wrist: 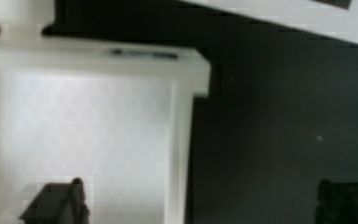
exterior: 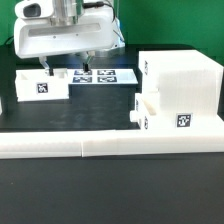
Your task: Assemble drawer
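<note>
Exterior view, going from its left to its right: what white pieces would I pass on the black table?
Loose tray → marker board → knobbed tray → tall housing, which that tray pokes out of.

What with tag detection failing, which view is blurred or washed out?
Exterior view: evenly lit, reasonably sharp, the tag on the housing distinct. Wrist view: soft all over, the tray greyish white with faint surface detail, the gripper showing only dark smudged fingertips.

A tray point(exterior: 42, 86) sits at the exterior view's left, housing point(exterior: 185, 80) at its right.
</note>
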Robot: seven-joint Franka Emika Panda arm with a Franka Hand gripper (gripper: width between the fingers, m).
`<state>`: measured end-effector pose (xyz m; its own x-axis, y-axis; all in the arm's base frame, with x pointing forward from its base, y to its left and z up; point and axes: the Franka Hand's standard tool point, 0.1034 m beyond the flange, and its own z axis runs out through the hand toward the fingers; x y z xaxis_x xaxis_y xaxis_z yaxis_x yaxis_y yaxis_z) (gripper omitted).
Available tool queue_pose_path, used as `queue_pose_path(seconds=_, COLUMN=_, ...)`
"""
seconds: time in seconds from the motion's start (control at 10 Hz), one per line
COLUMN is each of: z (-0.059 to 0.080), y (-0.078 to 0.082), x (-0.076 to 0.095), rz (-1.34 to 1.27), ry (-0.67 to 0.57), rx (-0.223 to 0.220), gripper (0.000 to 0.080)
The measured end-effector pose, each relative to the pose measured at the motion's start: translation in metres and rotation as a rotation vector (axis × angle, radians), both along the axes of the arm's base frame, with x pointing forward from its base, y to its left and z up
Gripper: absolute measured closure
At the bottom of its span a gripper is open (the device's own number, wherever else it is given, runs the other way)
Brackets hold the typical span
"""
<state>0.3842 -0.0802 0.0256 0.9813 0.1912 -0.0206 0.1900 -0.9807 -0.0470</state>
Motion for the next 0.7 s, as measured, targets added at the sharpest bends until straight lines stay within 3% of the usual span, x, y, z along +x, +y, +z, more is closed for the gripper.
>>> queue_pose_path(seconds=0.3, z=-0.018, y=-0.002, x=-0.01, rz=0.001, ry=-0.013, rx=-0.008, gripper=0.0151)
queue_pose_path(seconds=0.7, z=-0.021, y=-0.003, x=-0.008, rz=0.002, ry=-0.025, rx=-0.012, gripper=0.0151)
